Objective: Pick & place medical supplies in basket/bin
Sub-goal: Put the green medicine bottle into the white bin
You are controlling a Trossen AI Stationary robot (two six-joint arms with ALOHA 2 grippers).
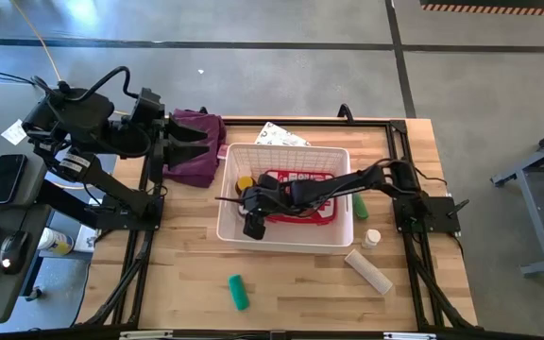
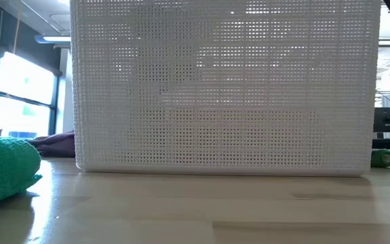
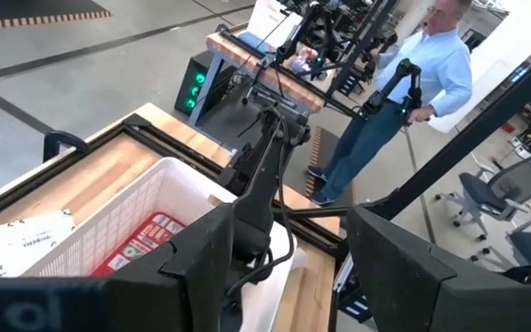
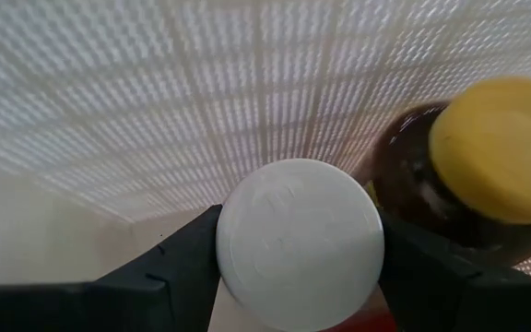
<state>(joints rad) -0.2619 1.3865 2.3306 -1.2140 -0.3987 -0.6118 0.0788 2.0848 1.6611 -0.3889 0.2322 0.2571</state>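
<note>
The white basket [image 1: 286,236] stands mid-table and fills the low view [image 2: 222,88]. Inside it lie the red first-aid pouch [image 1: 302,189] and the amber bottle with a yellow cap [image 1: 245,183] [image 4: 487,157]. My right gripper [image 1: 253,225] [image 4: 300,244] reaches into the basket's left part, opening around a small white-capped bottle. My left gripper [image 1: 196,144] [image 3: 289,267] waits open above the purple cloth [image 1: 196,162]. Outside the basket lie a white printed packet [image 1: 281,136], a green tube [image 1: 239,291], a beige roll [image 1: 368,272] and another white-capped bottle [image 1: 372,238]. My right gripper has the small bottle's white cap [image 4: 300,242] between its two fingers [image 4: 187,258], one on each side of the cap's rim. The fingers come from above, pointing down into the basket, next to the amber bottle. The cap hides the bottle's body and what it rests on.
A green object [image 1: 360,206] lies by the basket's right wall, seen too in the low view [image 2: 383,158]. A green roll [image 2: 2,169] sits near the low camera. A person [image 3: 404,83] stands beyond the table in the left wrist view. Bare wood lies along the near edge.
</note>
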